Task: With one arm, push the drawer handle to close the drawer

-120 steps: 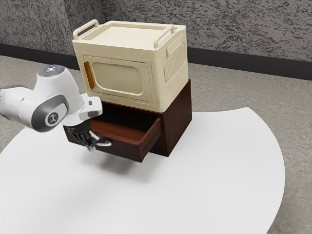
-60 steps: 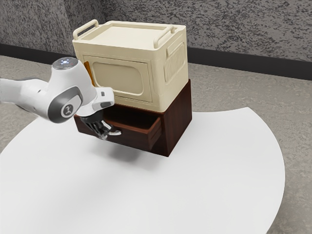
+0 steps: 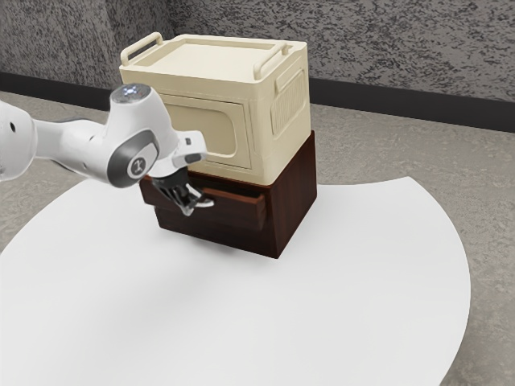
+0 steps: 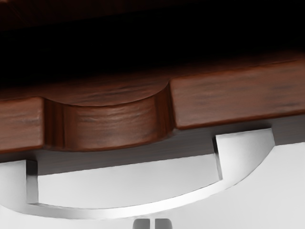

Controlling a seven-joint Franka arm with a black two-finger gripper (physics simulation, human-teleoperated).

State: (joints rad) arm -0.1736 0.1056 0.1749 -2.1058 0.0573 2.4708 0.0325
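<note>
"Gripper (image 3: 189,211) state, quick?"

"Clenched on nothing. Fingers (image 4: 163,223) nearly together, thin slit between, handle (image 4: 143,210) not pinched."

"Where's the handle?"

"On the outer face of the drawer (image 3: 237,211), right ahead of the fingers. It sits between them and the front panel."

"Touching?"

"At the bar's outer side, very close. Actual contact, can't tell."

"Long axis?"

"Runs along the drawer front, so crosswise to the push. Bar bows out toward the gripper, tips near its middle stretch."

"Which arm?"

"Only one arm (image 3: 80,153), so no choice there."

"Drawer shut?"

"No. Front stands a bit proud of the cabinet (image 3: 294,197), dark opening behind its top edge in the wrist view. I'd call it mostly done, final part of the push."

"Next move?"

"Straight in toward the cabinet, square to the bar, no grasp needed. Should slide easily, my guess."

"Risk?"

"Tips could slip off the curved bar if the push drifts sideways or up. Stopping early would leave a gap."
</note>
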